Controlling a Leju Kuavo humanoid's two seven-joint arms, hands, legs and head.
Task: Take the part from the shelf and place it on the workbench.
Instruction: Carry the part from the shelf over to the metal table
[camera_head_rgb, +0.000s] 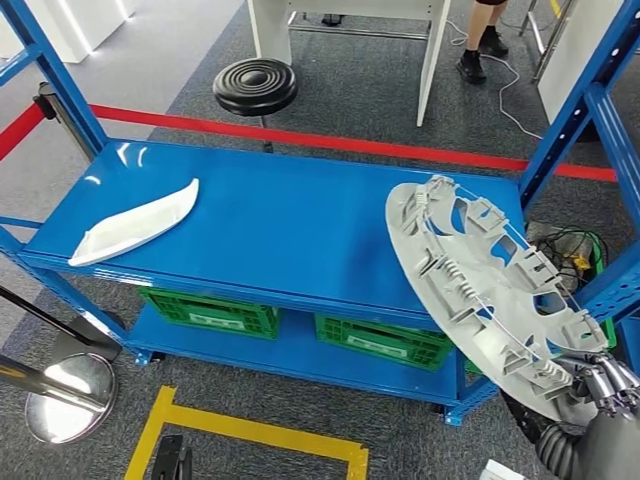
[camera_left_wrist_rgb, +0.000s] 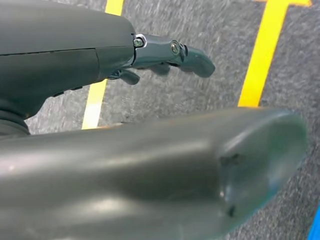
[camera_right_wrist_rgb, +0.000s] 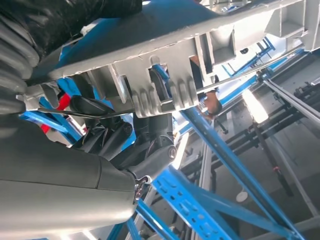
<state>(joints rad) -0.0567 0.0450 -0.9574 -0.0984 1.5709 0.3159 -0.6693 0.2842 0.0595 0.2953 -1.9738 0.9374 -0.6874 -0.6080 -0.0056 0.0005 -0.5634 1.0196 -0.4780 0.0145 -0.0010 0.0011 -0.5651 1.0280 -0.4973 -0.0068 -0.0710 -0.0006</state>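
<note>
A large round grey plastic part (camera_head_rgb: 483, 280), ribbed and full of cut-outs, is tilted over the right end of the blue shelf board (camera_head_rgb: 302, 230), and its near side reaches out past the shelf front. My right hand (camera_head_rgb: 611, 385) grips its lower right rim. In the right wrist view the part's ribbed rim (camera_right_wrist_rgb: 170, 75) lies against the dark fingers (camera_right_wrist_rgb: 113, 135). My left hand (camera_left_wrist_rgb: 68, 65) hangs over grey carpet with its fingers (camera_left_wrist_rgb: 177, 52) stretched out and holding nothing.
A white curved trim piece (camera_head_rgb: 136, 225) lies on the shelf's left end. Green crates (camera_head_rgb: 211, 310) stand on the lower board. Blue uprights (camera_head_rgb: 596, 110) frame the right side. Behind are a black stool (camera_head_rgb: 255, 85), a red floor line and a person's legs (camera_head_rgb: 483, 40). Yellow floor marking (camera_head_rgb: 249, 430) runs in front.
</note>
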